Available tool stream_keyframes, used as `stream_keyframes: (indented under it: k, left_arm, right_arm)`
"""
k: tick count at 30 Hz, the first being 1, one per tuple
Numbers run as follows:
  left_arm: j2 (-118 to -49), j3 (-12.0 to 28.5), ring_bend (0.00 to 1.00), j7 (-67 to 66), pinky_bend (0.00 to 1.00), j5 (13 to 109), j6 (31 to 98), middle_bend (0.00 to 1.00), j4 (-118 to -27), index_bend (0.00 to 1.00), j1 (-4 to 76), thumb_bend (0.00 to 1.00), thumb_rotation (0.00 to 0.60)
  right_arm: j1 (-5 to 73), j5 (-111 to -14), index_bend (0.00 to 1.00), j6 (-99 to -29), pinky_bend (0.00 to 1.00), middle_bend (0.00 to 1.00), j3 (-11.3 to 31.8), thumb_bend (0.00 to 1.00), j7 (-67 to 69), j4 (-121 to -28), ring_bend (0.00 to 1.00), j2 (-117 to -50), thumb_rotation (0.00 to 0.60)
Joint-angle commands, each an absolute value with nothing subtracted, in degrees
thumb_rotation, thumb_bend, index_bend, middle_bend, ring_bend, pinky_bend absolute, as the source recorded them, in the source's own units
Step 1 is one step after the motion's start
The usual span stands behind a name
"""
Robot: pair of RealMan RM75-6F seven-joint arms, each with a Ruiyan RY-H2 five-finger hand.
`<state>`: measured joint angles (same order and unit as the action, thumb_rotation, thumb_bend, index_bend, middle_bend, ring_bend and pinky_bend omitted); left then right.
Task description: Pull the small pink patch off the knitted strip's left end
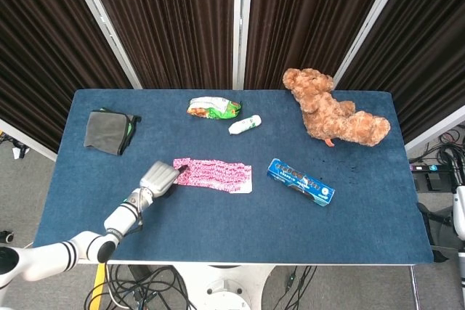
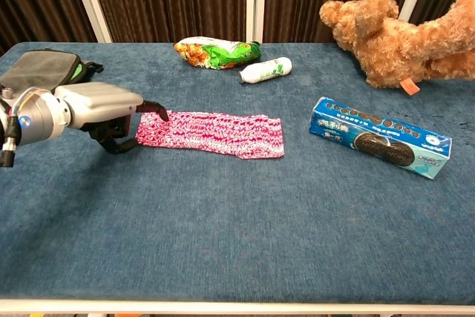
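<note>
My left hand [image 2: 100, 113] sits at the knitted strip's [image 2: 211, 134] nine o'clock end, dark fingers [image 2: 157, 111] curled down onto the pink patch [image 2: 152, 130], which lies flat near the table's [image 2: 237, 243] middle. I cannot tell whether the fingers have it pinched. I judge the pull not yet made; the peel remains. My right hand is partly in sight beside the table's right edge.
</note>
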<state>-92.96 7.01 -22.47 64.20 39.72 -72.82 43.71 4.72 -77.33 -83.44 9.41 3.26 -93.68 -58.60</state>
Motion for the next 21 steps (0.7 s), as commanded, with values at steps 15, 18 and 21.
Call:
stream_keyframes:
  k: [15,18,21]
  left_arm:
    - [-92.66,3.82,0.95,-19.91,0.94,64.65,41.47,1.00,-70.88,0.16,42.69,0.51,0.600]
    - [-91.92,3.53,0.95,-19.95,0.94,63.94,41.80,1.00,-70.92,0.16,42.25,0.51,0.600]
    - [-91.31,3.12,0.95,-19.72,0.94,62.85,41.44,1.00,-70.73,0.16,41.81,0.51,0.600]
  right_arm:
    - [5.17,-76.93,0.00,-82.43,0.00,0.00,9.23,0.01,3.16,-93.66,0.00,-59.05,0.600]
    - [5.25,-77.09,0.00,-82.37,0.00,0.00,9.17,0.01,3.09,-93.83,0.00,-59.03,0.600]
    - [5.34,-77.36,0.00,-82.02,0.00,0.00,8.99,0.02,3.63,-94.26,0.00,-58.84,0.600]
